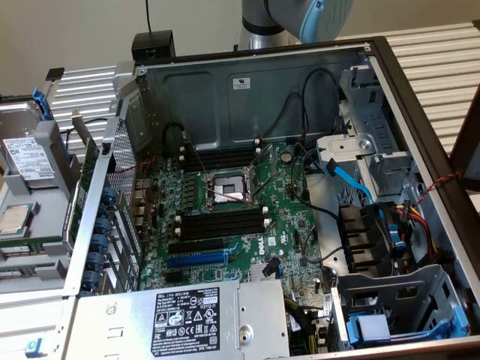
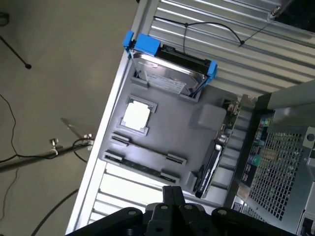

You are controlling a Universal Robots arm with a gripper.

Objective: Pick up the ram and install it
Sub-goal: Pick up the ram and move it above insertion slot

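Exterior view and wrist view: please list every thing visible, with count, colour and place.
open metal computer case: one, grey, middle of exterior view.
large motherboard: one, green, inside the case.
long memory slots with white end clips: two groups, black, on the motherboard.
power supply box with black label: one, grey, case's near edge.
plastic tray: one, grey, outside the case.
hard drive in blue bracket: one, silver, in the tray.
square processor: one, silver, in the tray.
ram, thin circuit-board stick: one, green, in the tray.
robot arm: one, grey and blue, beyond the case.
gripper: one, black, shut, above the tray.
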